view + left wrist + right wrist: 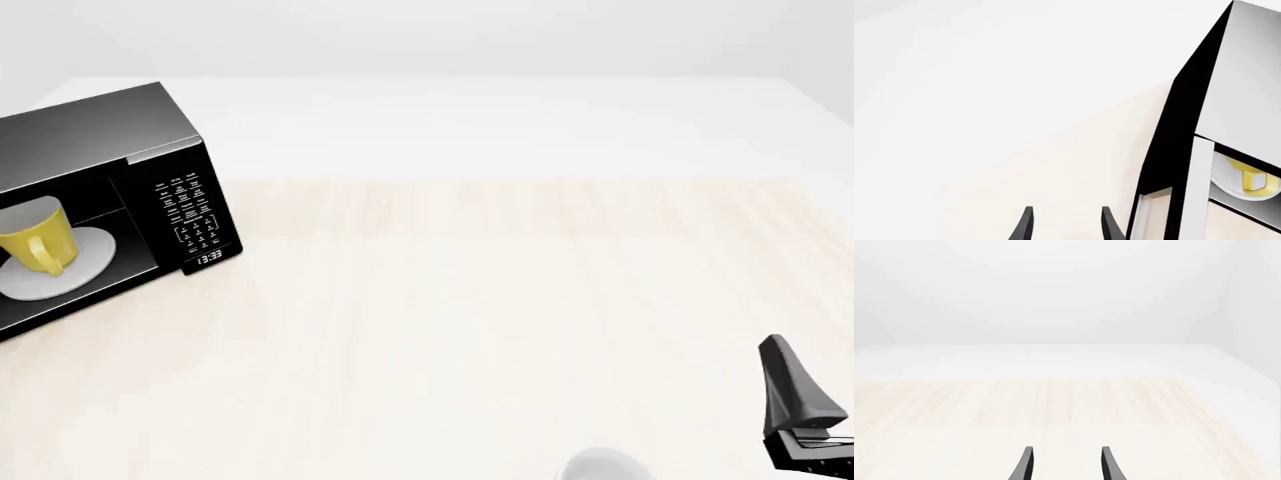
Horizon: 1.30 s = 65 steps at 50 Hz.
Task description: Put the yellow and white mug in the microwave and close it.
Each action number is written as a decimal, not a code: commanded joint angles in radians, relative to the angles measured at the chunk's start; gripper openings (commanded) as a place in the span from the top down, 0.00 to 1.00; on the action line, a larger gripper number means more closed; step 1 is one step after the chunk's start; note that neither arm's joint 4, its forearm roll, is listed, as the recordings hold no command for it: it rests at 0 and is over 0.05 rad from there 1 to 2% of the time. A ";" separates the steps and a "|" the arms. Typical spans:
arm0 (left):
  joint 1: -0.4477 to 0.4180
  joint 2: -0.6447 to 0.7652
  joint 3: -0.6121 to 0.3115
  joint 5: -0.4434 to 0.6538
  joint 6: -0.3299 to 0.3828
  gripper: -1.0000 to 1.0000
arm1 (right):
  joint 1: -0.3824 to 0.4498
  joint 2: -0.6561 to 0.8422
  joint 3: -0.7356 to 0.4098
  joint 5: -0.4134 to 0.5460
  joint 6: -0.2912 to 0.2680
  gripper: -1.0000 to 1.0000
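The microwave stands at the table's far left, its keypad panel facing the arms. Its cavity is uncovered and the door is cut off by the frame edge. Inside, the yellow and white mug stands upright on the white turntable plate. The left wrist view shows the microwave from the side, with the mug in its cavity. My left gripper is open and empty, short of the microwave. My right gripper rests at the front right, far from the microwave; in its wrist view the right gripper is open and empty.
The light wood table stretches from the microwave to the right gripper, with a white strip along its far side. A white rounded object shows at the front edge, left of the right gripper.
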 commanded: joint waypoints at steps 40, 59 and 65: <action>-0.155 0.194 0.071 -0.103 0.031 0.00 | 0.000 0.000 0.000 0.000 0.000 0.00; -0.207 0.242 0.083 -0.133 0.031 0.00 | -0.001 0.000 0.000 0.000 0.000 0.00; -0.255 0.264 0.075 -0.138 0.012 0.00 | 0.000 0.000 0.000 0.000 -0.001 0.00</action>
